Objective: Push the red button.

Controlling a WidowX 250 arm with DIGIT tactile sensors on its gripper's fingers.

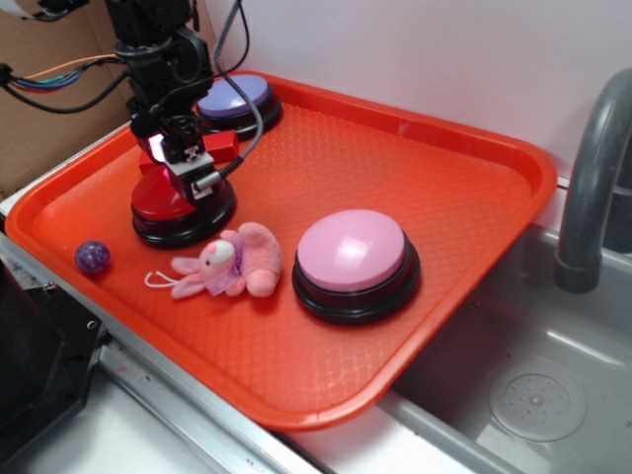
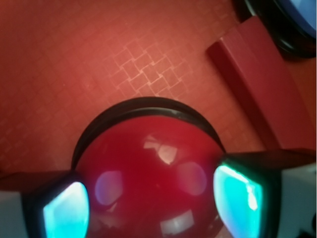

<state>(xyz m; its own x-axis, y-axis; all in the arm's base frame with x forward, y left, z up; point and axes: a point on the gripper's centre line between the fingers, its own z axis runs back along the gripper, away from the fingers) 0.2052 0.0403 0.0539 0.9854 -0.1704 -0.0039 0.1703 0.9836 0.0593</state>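
Observation:
The red button (image 1: 158, 202) is a glossy red dome on a black round base at the tray's left. My gripper (image 1: 185, 163) is right on top of it, pointing down. In the wrist view the dome (image 2: 153, 168) fills the space between my two fingers (image 2: 64, 210), which stand apart on either side of it; the gripper (image 2: 151, 203) is open and holds nothing. I cannot tell whether the fingertips touch the dome.
The orange tray (image 1: 464, 197) also holds a flat red block (image 1: 223, 144) (image 2: 252, 79) just behind the button, a blue-purple dome button (image 1: 237, 97) (image 2: 297, 20), a larger pink dome button (image 1: 353, 252), a pink plush bunny (image 1: 232, 262) and a purple ball (image 1: 93, 257). A sink and grey faucet (image 1: 592, 168) are at the right.

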